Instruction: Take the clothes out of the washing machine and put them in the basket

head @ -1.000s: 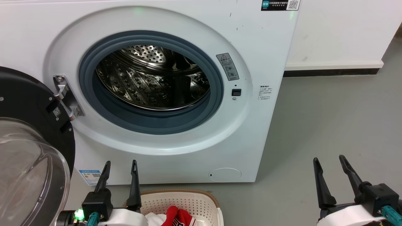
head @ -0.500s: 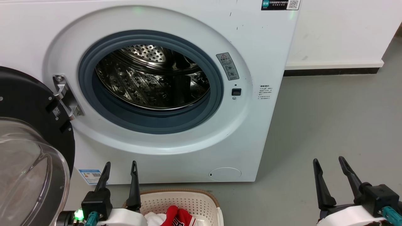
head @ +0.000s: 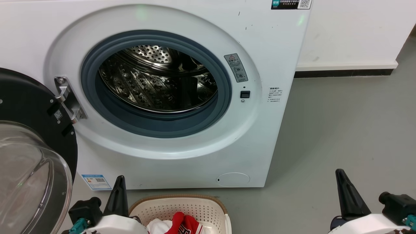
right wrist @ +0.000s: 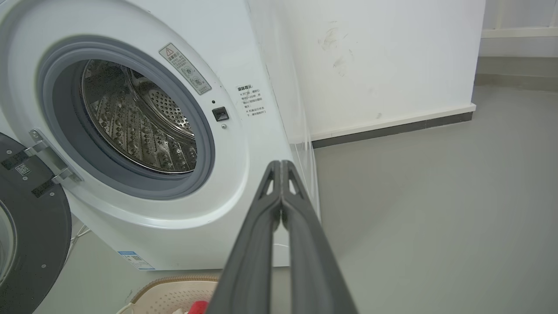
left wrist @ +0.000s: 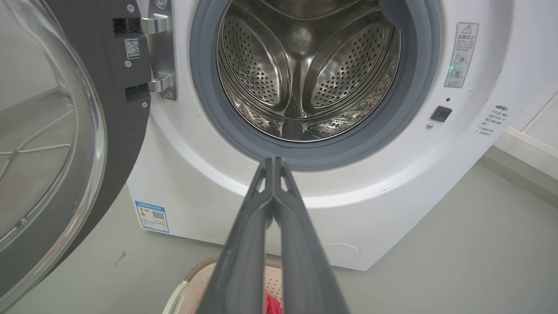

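Left gripper (left wrist: 273, 162), right gripper (right wrist: 281, 163) pressed together; we'd pinch a fold of likely soft, light red garment (head: 185, 224) in cream perforated basket (head: 195, 208).

The grey floor (head: 341, 130) carries the white washing machine (head: 182, 169), standing ahead of both pairs of jaws, and the cream basket (head: 201, 208), just right of the left jaws, well left of the right jaws
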{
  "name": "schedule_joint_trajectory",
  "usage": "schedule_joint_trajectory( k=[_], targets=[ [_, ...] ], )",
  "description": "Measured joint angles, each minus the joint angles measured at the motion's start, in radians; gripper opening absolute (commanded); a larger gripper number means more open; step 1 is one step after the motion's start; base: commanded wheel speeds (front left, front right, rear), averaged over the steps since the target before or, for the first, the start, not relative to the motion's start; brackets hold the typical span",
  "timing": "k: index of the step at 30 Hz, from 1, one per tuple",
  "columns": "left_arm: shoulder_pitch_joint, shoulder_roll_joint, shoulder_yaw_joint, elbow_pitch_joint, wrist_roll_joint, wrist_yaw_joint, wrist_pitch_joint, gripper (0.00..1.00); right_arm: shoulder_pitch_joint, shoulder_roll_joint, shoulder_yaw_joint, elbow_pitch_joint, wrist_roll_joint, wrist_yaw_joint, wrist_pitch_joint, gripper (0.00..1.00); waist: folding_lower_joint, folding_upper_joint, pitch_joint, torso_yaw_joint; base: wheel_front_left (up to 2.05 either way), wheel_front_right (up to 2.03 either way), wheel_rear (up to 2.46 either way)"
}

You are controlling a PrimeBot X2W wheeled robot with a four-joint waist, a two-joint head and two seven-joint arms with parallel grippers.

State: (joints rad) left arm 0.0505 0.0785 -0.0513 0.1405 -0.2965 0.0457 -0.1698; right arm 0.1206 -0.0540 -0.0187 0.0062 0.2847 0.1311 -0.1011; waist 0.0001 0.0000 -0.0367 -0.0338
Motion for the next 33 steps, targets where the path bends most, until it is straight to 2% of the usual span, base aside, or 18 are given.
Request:
schedule_joint_trajectory(
  k=[19,33],
  targets=[
    [-0.036,-0.008,0.038,0.022,-0.343,-0.046,0.070,0.00,-0.061,-0.015,-0.002,0.063,0.367,0.000,0.038,0.00,0.0000,0.0000,0.007,0.006,0.00,0.00,0.00],
    [-0.056,-0.013,0.063,0.038,-0.529,-0.069,0.110,0.00,-0.087,-0.020,-0.006,0.097,0.560,0.000,0.060,0.00,0.0000,0.0000,0.011,0.009,0.00,0.00,0.00]
  ],
)
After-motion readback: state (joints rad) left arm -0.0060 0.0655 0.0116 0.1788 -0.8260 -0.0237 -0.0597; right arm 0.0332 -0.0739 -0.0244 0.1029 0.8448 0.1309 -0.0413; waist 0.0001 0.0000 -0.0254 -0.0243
